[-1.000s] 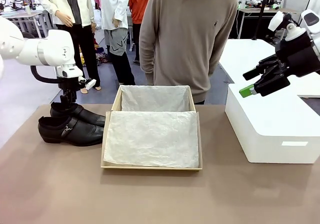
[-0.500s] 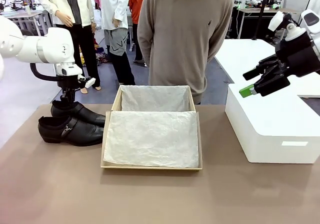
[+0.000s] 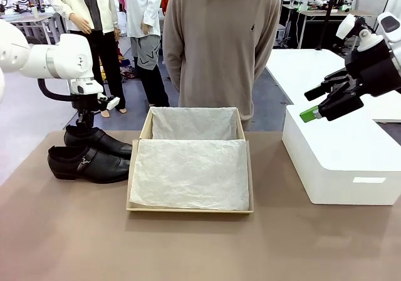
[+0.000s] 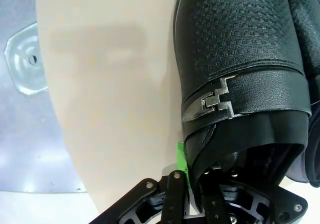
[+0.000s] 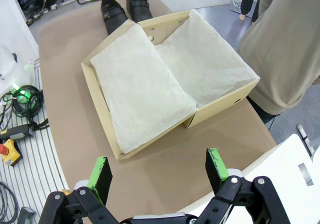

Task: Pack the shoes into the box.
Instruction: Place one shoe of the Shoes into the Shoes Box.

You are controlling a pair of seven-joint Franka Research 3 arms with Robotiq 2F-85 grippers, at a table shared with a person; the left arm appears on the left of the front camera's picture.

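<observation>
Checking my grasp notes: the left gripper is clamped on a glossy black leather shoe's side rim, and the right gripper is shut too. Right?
No: the right gripper is open, green pads wide apart, as the right wrist view shows. The rest stands.

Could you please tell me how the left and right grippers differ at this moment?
The left gripper is shut on the side rim of the far shoe at table level; the right gripper is open, empty, raised near the white block. Both have black fingers with green pads.
</observation>
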